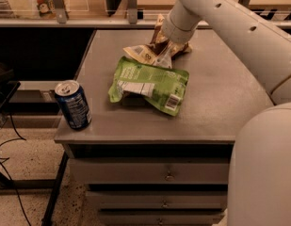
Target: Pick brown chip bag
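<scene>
The brown chip bag (pixel 141 53) lies crumpled at the back middle of the grey table (pixel 215 98), with its far end standing up beside my wrist. My gripper (pixel 166 53) comes down from the upper right and is shut on the bag's right part, which it partly hides. The bright green bag (pixel 149 81) lies flat just in front of it, touching or overlapping its near edge.
A blue soda can (pixel 73 104) stands upright at the table's front left corner. Drawers (pixel 168 175) sit under the top. A shelf rail with posts (pixel 132 6) runs behind the table. My white arm and body (pixel 262 173) fill the right side.
</scene>
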`<state>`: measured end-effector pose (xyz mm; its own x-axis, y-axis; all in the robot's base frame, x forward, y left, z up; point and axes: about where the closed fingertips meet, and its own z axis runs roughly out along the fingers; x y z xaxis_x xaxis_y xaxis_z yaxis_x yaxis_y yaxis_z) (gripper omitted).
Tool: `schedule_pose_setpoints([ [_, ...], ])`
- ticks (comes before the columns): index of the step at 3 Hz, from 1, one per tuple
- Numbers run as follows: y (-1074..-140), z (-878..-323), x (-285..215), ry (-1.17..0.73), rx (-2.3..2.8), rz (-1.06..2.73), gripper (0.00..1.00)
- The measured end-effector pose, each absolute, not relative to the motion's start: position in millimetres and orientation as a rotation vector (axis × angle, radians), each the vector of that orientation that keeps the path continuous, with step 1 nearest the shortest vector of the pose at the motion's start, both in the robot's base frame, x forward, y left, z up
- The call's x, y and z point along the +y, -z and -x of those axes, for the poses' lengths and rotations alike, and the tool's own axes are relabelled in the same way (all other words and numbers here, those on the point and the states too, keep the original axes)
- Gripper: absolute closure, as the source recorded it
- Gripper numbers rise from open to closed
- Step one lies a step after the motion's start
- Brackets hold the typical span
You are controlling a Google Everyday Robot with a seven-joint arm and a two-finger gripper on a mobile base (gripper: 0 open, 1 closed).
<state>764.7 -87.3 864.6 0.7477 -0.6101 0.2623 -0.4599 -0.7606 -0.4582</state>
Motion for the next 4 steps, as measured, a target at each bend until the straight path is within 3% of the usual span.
schedule_pose_setpoints([
  [1, -891, -762, -76, 0.515, 0.823, 2.455, 1.0],
  [4, -952, -751, -70, 0.472, 0.842, 2.222, 1.0],
])
